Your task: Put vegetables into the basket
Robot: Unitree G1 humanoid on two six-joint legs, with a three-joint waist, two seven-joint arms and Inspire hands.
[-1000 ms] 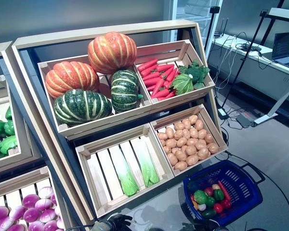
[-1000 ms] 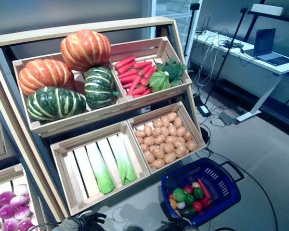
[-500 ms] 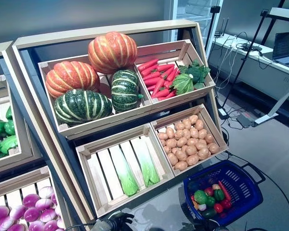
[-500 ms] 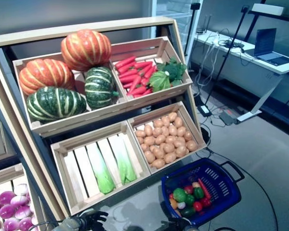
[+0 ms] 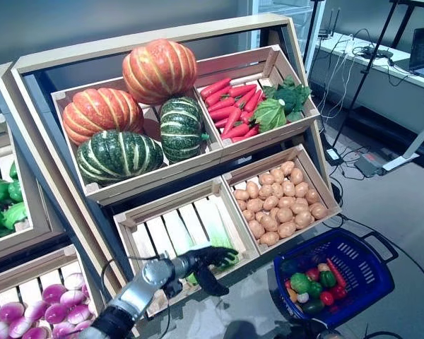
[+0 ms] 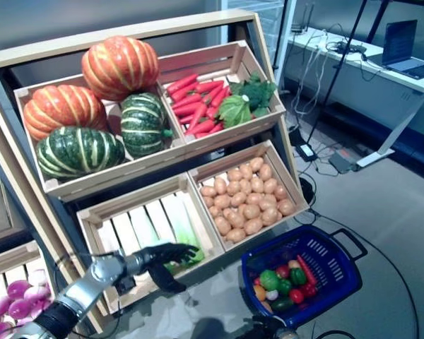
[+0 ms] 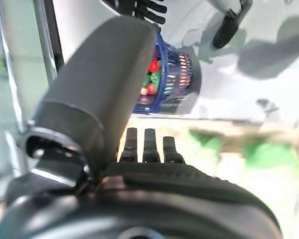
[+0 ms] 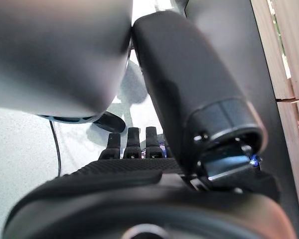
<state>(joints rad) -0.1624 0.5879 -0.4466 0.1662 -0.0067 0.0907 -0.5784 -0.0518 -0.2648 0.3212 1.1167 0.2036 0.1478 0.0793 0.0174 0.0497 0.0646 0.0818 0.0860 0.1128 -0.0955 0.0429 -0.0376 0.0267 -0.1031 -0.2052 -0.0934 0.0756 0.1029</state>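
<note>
My left hand [image 5: 205, 258] reaches into the lower left crate [image 5: 131, 222] of the stand. Its fingers are straight and lie over the near end of a long pale green leafy vegetable [image 5: 213, 224], with the thumb hanging below. It holds nothing. The left wrist view shows its straight fingers [image 7: 144, 144] above blurred green leaves [image 7: 269, 154]. The blue plastic basket [image 5: 360, 265] stands on the floor at the lower right with small red and green vegetables [image 5: 312, 284] in it. My right hand [image 8: 132, 172] is low near the basket with its fingers straight.
The wooden stand [image 5: 155, 32] holds several slanted crates. A crate of small brown potatoes [image 5: 279, 208] sits just right of my left hand, above the basket. A desk [image 5: 381, 67] and cables [image 5: 353, 159] lie at the far right.
My left arm has come up from the bottom edge and reached forward into the lower left crate, over the leafy vegetable. The camera has shifted a little.
</note>
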